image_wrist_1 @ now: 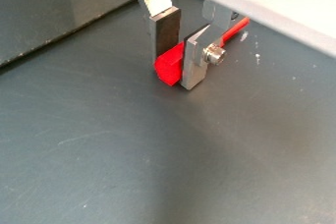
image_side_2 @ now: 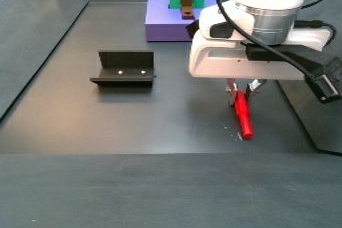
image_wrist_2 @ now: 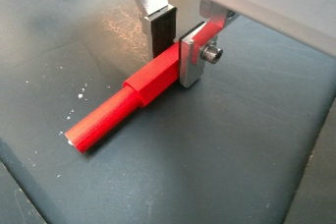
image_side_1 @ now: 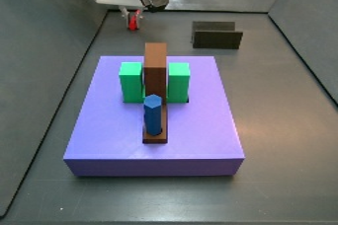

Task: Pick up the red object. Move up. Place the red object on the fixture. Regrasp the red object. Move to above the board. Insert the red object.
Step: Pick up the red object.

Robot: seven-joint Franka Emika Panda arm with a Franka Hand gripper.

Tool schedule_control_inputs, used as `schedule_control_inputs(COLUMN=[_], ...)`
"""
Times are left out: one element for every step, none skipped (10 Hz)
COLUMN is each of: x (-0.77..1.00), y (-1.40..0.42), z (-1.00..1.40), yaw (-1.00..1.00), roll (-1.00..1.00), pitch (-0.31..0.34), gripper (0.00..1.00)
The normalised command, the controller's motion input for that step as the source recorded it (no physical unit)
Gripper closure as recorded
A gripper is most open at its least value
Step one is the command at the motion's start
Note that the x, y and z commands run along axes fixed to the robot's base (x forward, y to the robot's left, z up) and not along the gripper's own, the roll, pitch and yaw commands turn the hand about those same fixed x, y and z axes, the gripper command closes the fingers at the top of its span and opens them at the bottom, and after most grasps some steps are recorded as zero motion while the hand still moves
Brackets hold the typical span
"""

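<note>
The red object is a long red peg with a thicker hexagonal end, lying flat on the dark floor in both wrist views. My gripper stands straight down over that hexagonal end, its two fingers pressed against opposite sides, shut on it. In a wrist view the red end fills the gap between the pads of the gripper. In a side view the peg sticks out from under the gripper. The fixture stands apart to the side. The purple board lies away from the gripper.
On the board stand green blocks, a tall brown bar and a blue peg. The fixture sits near the back wall. Grey walls enclose the floor on all sides.
</note>
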Motion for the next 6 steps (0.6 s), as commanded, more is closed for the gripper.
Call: schedule_control_inputs(x=[0.0, 0.0, 0.0, 0.0, 0.0, 0.0], y=[0.0, 0.0, 0.0, 0.0, 0.0, 0.0], z=[0.0, 0.0, 0.0, 0.0, 0.0, 0.0], yaw=[0.0, 0.0, 0.0, 0.0, 0.0, 0.0], roll=[0.0, 0.0, 0.0, 0.0, 0.0, 0.0], pitch=[0.0, 0.0, 0.0, 0.0, 0.0, 0.0], gripper=[1.0, 1.0, 1.0, 1.0, 1.0, 1.0])
